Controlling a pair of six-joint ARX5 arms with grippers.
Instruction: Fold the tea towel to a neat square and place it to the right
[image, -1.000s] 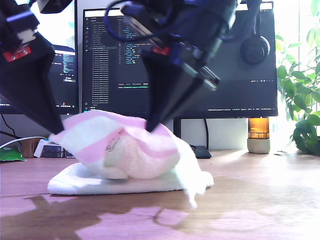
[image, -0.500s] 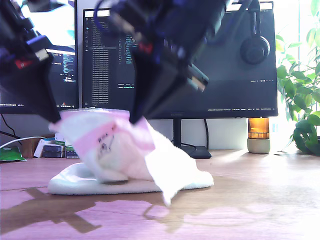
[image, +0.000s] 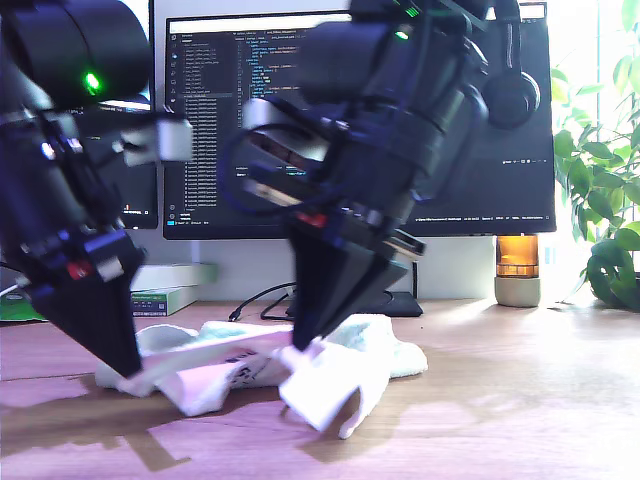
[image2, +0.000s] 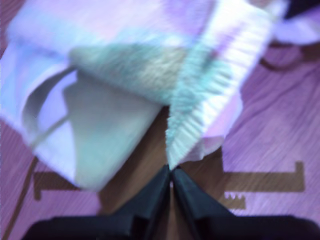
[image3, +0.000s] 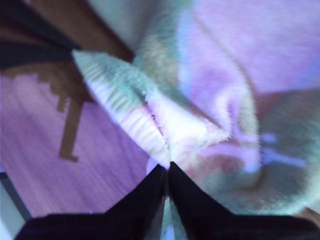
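A wooden desk (image: 520, 400) fills the foreground of the exterior view, backed by a wide monitor (image: 500, 180) showing lines of code. Two dark robot arms come down over the desk, one arm (image: 70, 250) at the exterior view's left and the other arm (image: 370, 180) near its centre. The wrist views do not settle which arm is which.

The tea towel (image: 330, 370) lies crumpled on the desk between and below the two arms. It sits slightly toward the exterior view's left, with a white flap hanging forward and a pink band and small dark mark showing. It is not yet a neat square.

My first gripper (image2: 171, 172) has its jaws pressed together on a ribbed mint-and-white edge of the towel, just above the wood. My second gripper (image3: 168, 167) is likewise clamped on a fluffy pink-and-white fold.

A leafy plant (image: 600, 200) stands at the exterior view's right edge. Headphones (image: 510, 95) hang on the monitor, and a small amber jar (image: 517, 268) stands under it.
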